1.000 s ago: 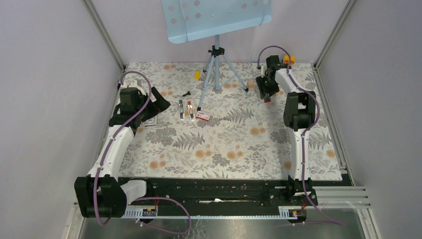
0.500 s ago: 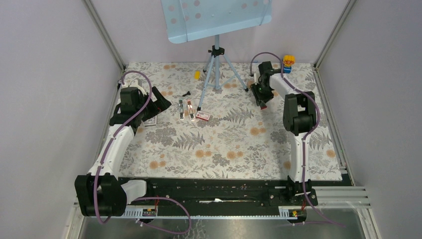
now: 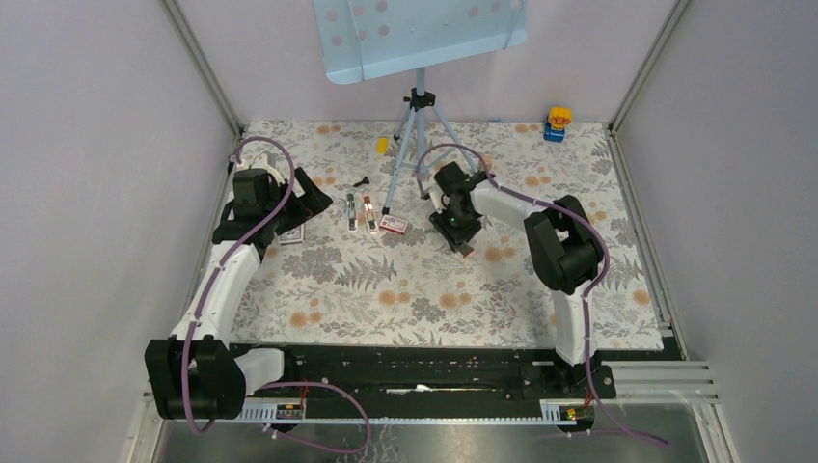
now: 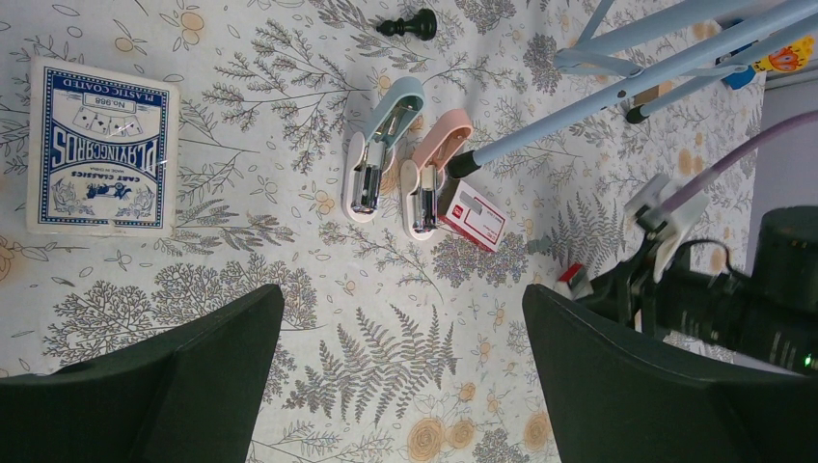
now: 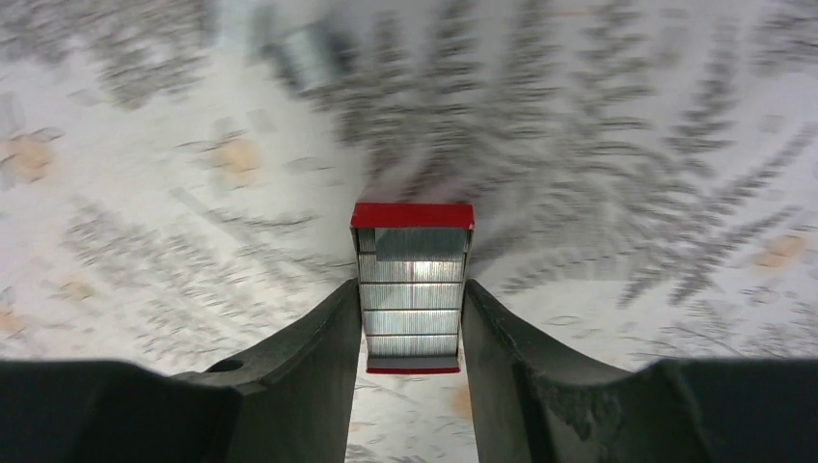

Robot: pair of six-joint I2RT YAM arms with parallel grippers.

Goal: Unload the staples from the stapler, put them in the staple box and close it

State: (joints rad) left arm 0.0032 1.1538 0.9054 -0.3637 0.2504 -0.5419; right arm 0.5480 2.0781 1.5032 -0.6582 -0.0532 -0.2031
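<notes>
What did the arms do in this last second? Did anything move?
The right arm swung from the far right corner leftward toward the middle, its fingers still clamped on the red staple tray. That uncovered the small toy in the corner. The left arm, blue stapler, pink stapler and playing cards stayed put.

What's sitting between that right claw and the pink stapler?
A small red-and-white staple box lies between the right gripper and the pink stapler, a tripod leg's foot beside it; the left wrist view shows this best.

Blue stapler (image 4: 378,145) and pink stapler (image 4: 434,169) lie side by side; right hand (image 5: 412,301) pinches a red staple tray (image 5: 413,280).
</notes>
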